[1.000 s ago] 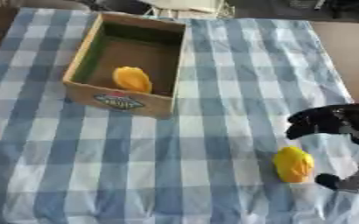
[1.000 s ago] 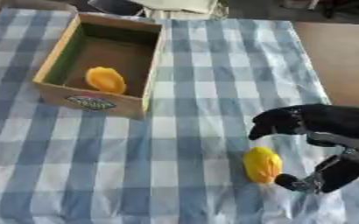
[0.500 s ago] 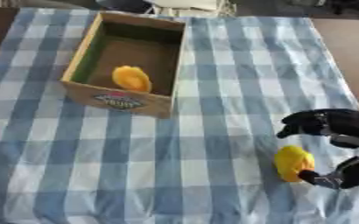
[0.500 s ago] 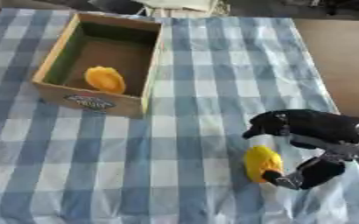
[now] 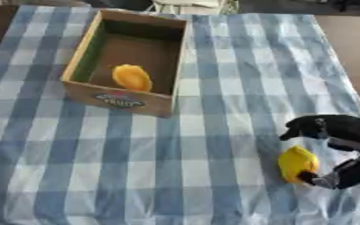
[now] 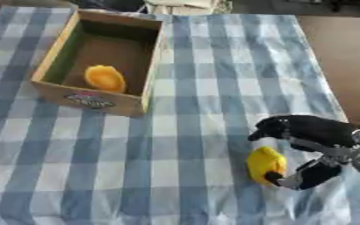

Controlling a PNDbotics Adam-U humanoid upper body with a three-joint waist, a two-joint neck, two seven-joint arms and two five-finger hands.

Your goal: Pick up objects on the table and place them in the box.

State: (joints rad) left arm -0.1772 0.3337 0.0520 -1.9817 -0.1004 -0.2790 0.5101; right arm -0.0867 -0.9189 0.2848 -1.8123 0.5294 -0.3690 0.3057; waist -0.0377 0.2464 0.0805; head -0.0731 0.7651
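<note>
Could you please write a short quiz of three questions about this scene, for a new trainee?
1. True or false: the cardboard box already holds a yellow fruit.
2. Which robot hand is at the second yellow fruit on the cloth?
A. the left hand
B. the right hand
C. neither hand
3. Fill in the missing word: the table is covered with a blue and white ______ tablecloth.

Key:
1. True. One yellow fruit lies inside the box.
2. B. The right hand has its fingers above the fruit and its thumb below it; the left hand shows in no view.
3. checked
</note>
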